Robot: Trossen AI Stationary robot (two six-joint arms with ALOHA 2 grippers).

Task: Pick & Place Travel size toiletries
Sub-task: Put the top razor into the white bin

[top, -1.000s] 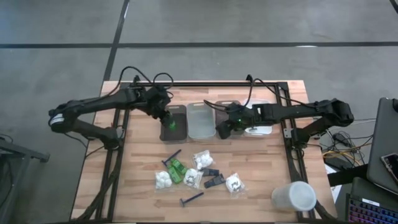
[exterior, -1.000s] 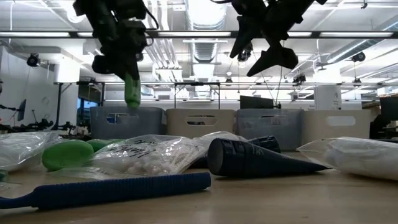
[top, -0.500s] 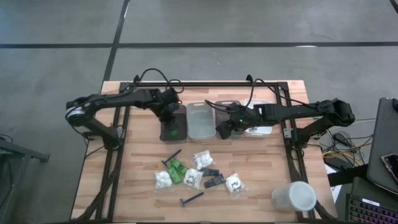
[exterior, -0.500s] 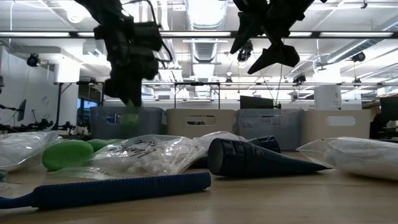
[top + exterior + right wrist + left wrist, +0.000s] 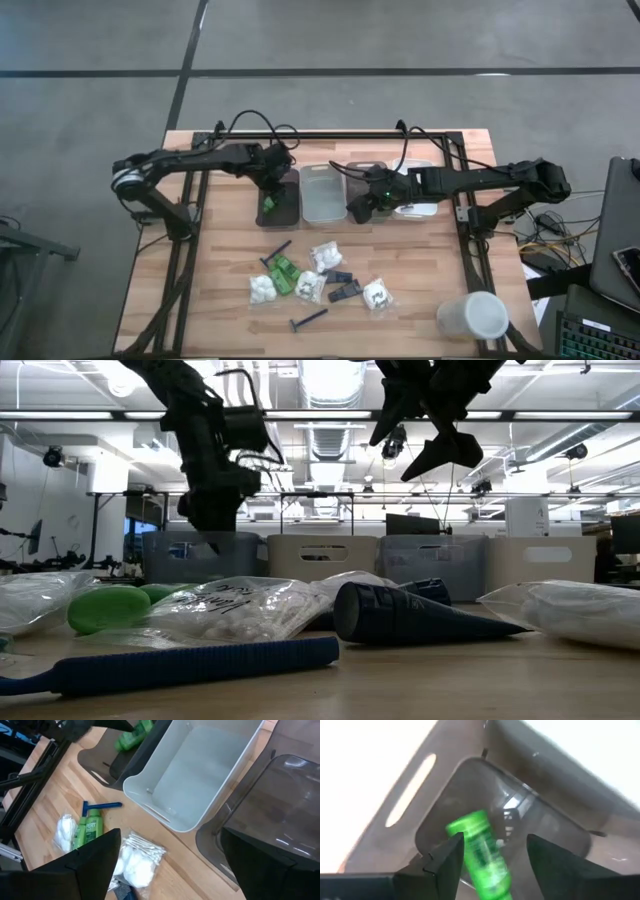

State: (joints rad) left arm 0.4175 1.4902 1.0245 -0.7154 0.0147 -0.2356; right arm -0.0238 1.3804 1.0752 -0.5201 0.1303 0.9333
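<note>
Green bottle inside grey bin, left gripper open above.

Grey concrete floor; ceiling strip lights; wooden table.

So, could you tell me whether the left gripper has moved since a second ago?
Yes. In the low view the left gripper has lowered at the dark bin and released the green bottle.

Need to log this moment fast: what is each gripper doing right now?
Left gripper: open over the dark bin, green bottle loose between its fingers.
Right gripper: open, holding nothing, above the bins.
</note>
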